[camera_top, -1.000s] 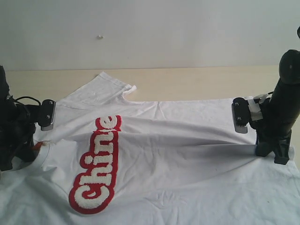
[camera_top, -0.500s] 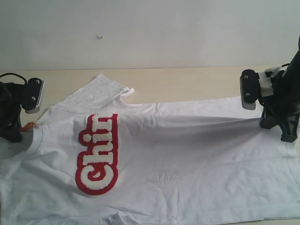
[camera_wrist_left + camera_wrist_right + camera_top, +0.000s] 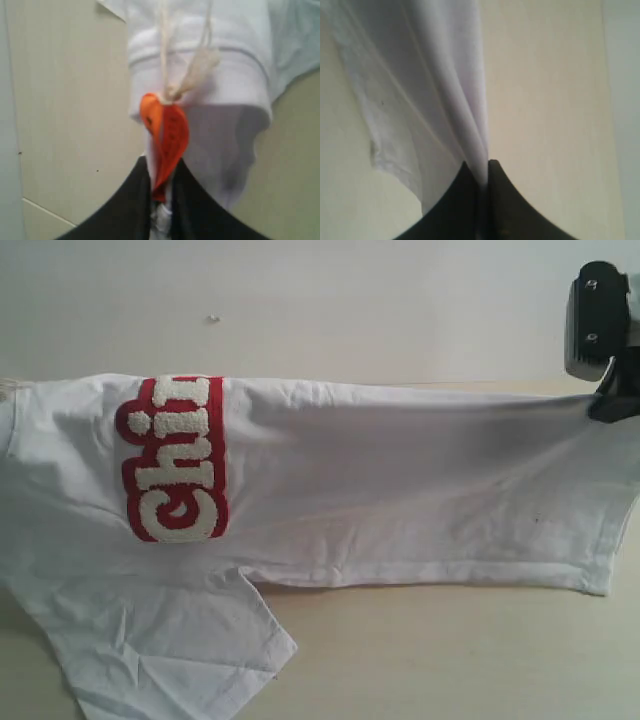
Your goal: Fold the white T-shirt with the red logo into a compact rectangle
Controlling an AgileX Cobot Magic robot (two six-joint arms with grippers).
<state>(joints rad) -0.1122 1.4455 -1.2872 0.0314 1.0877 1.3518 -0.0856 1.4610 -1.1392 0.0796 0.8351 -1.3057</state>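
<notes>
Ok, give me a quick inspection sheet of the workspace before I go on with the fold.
Surface: pale beige table.
Job's things: white T-shirt stretched between both grippers, one sleeve hanging low at the table; red logo faces the exterior camera, only "Chin" showing.
Clutter: nothing seen.
Grippers: left gripper shut on the shirt at the neck, orange tag pinched in too; right gripper shut on a bunched fabric edge.
Cables: nothing seen.
Surroundings: plain light wall with one small mark.
</notes>
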